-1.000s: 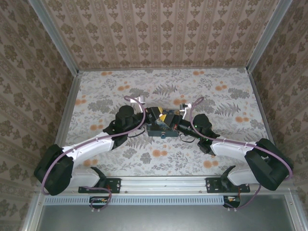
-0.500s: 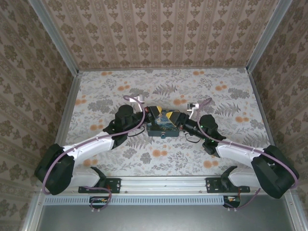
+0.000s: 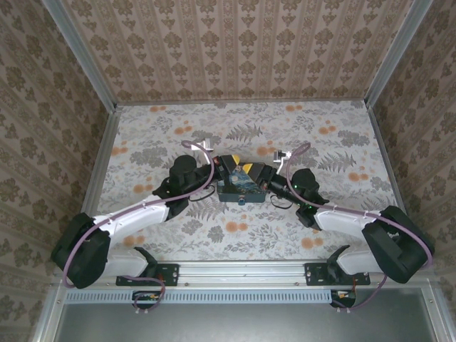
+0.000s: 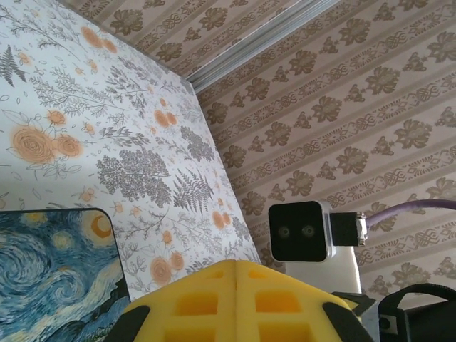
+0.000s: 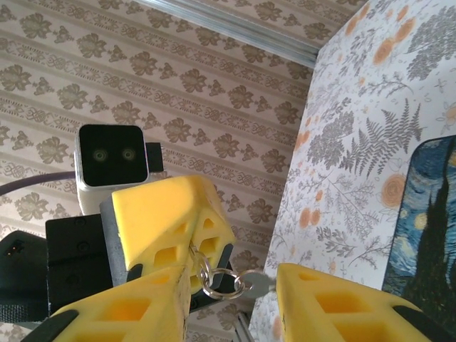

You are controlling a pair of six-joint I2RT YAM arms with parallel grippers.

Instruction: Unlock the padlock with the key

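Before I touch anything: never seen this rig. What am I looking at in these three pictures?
Two robot arms are bolted at the near edge of a flower-patterned table. One picture comes from a fixed camera above and behind them. The other two come from a camera on each wrist, looking out past that arm's own yellow gripping part.

On the table lies a blue swirl-painted tin, and both arms reach in over it.

The left hand is shut. In the right wrist picture it appears to pinch a small key ring with a silver key dangling from it. The right hand is open, with a finger on either side of that key, not gripping it.
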